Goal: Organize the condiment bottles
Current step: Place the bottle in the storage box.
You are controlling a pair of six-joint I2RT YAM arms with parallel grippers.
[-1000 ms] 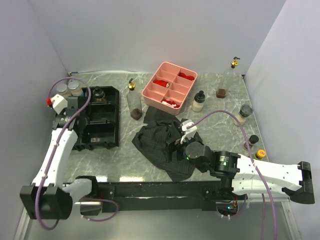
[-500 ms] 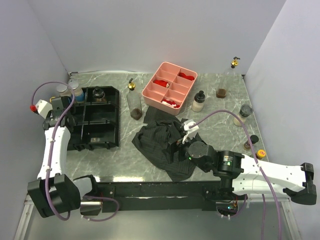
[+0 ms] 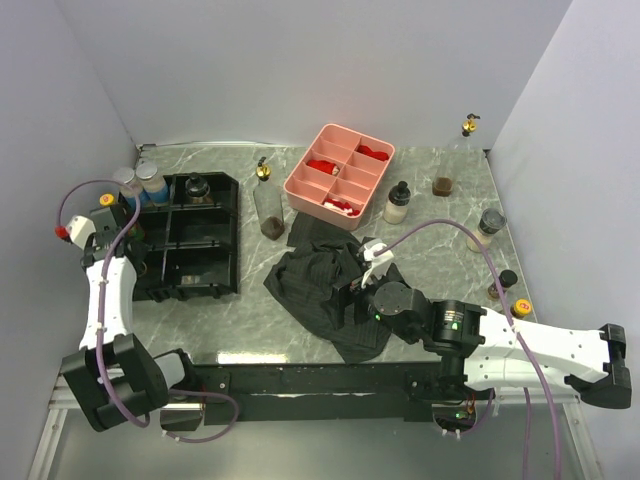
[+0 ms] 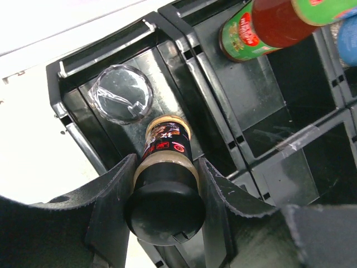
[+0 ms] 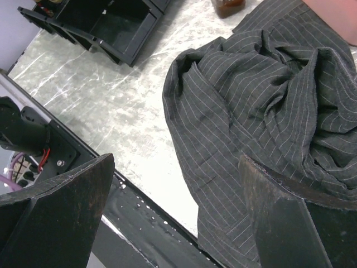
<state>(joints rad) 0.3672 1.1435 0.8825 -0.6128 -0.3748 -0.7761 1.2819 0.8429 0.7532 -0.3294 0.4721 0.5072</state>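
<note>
1. While the left claw [image 4: 167, 167] clamps a small bottle [image 4: 166, 146] between its matte black fingers, the bottle's base points into a corner compartment of the black plastic tray [image 4: 262, 95]. It is just beside a jar [image 4: 121, 94] with a round clear lid.
2. The small bottle is cylindrical, with a glossy black cap, pale contents and a black-and-red label.
3. A red sauce bottle [image 4: 262, 28] with a green label shows over a neighbouring compartment.
4. The right claw [image 5: 175, 162] gapes wide, holding nothing, above a crumpled, pin-striped dark cloth [image 5: 262, 100] on the marbled table [image 5: 111, 95].
5. Compared with a second earlier, the left arm has come down a little at the tray's left edge. The right arm has barely shifted.
</note>
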